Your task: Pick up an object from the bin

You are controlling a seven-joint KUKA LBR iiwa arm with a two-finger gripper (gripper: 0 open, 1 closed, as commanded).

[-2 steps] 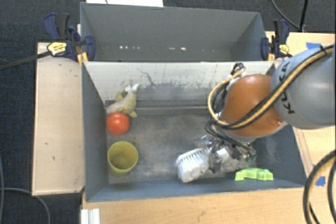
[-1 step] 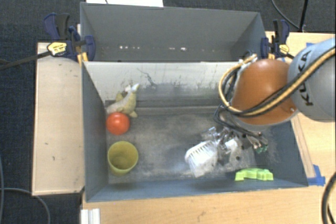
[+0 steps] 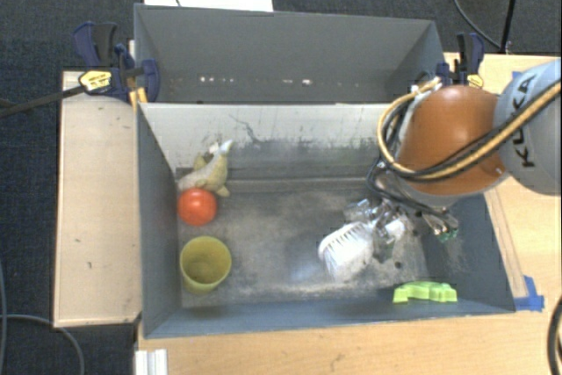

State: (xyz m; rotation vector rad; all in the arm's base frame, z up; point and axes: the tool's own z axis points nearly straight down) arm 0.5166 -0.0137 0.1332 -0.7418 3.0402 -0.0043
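- Grey metal bin (image 3: pixel 290 83): open-topped, with sloping walls. Its floor is scuffed and bears a few loose things spread well apart, none of them heaped.
- Robot arm (image 3: pixel 527 136): enters from the right edge of the view, over the bin's right wall. A rounded orange cover (image 3: pixel 448 140) sits at its wrist with dark and yellow cables looped round it.
- Gripper (image 3: pixel 384 228): hangs below the orange cover, low in the right half of the bin and close above the floor. Whether it is released or clenched cannot be told, as the cover and the cables mask much of it.
- White ribbed thing (image 3: pixel 344 250): rounded and lying on its side on the floor, right of centre. Its right end is up against the gripper. Whether it is grasped cannot be told.
- Yellow-green cup (image 3: pixel 205 263): stands upright with its mouth up in the near left corner of the bin.
- Pale yellowish toy (image 3: pixel 211 171): lies at the foot of the back wall on the left. Its kind cannot be made out.
- Red ball (image 3: pixel 198 206): sits between the toy and the cup, just beside the toy.
- Bright green flat piece (image 3: pixel 426 292): lies along the near wall at the right, apart from the gripper.
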